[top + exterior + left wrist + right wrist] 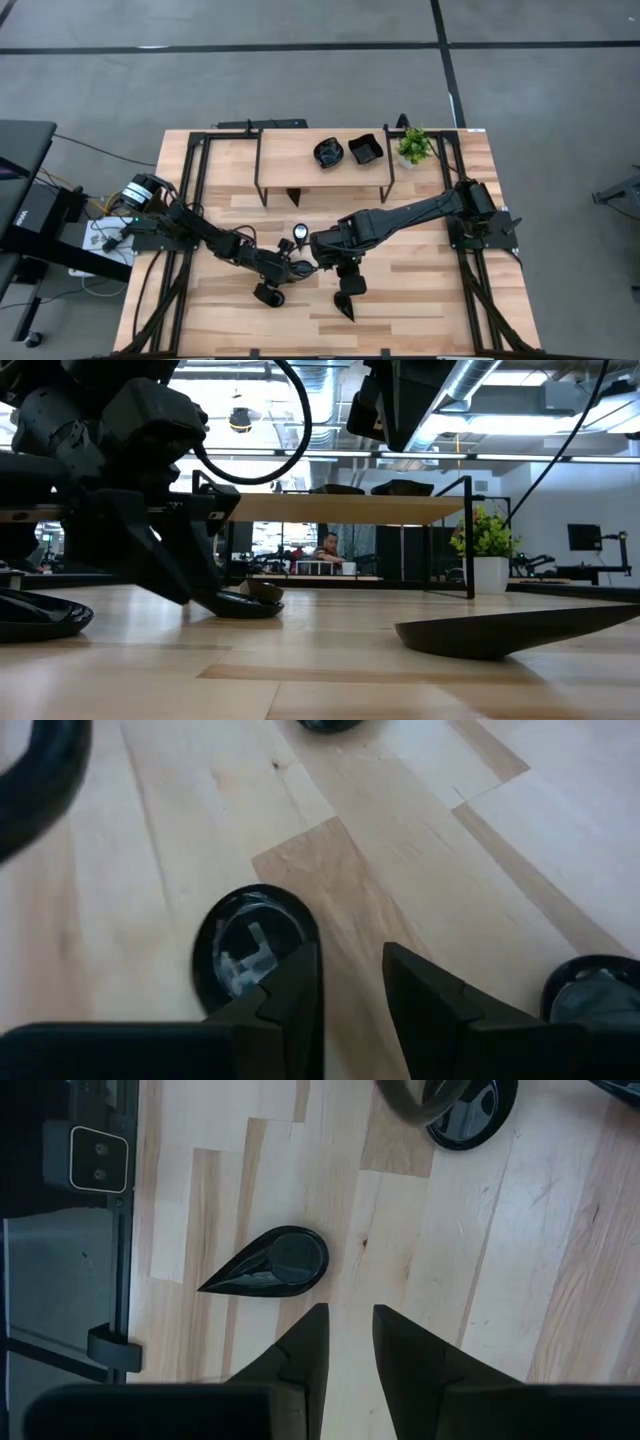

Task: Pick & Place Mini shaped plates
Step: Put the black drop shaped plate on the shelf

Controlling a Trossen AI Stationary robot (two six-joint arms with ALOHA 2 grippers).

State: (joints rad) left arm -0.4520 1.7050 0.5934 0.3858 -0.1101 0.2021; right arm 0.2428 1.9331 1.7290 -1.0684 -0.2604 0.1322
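Wooden tabletop (420, 290) below, with a raised shelf (290, 160) along its far edge. On the shelf, a scalloped plate (329, 152) and a square plate (365, 149) sit side by side, the potted plant (414, 146) just right of them. In front of the shelf both arms crowd the middle. Right gripper (347, 1342) hovers, jaws narrow and empty, over the glossy black teardrop plate (272, 1265) lying flat. Left gripper (350, 995) is low, jaws narrowly apart, one finger at the rim of a teardrop plate (250, 942); whether it grips, I can't tell. Another teardrop plate (300, 232) lies nearer the shelf.
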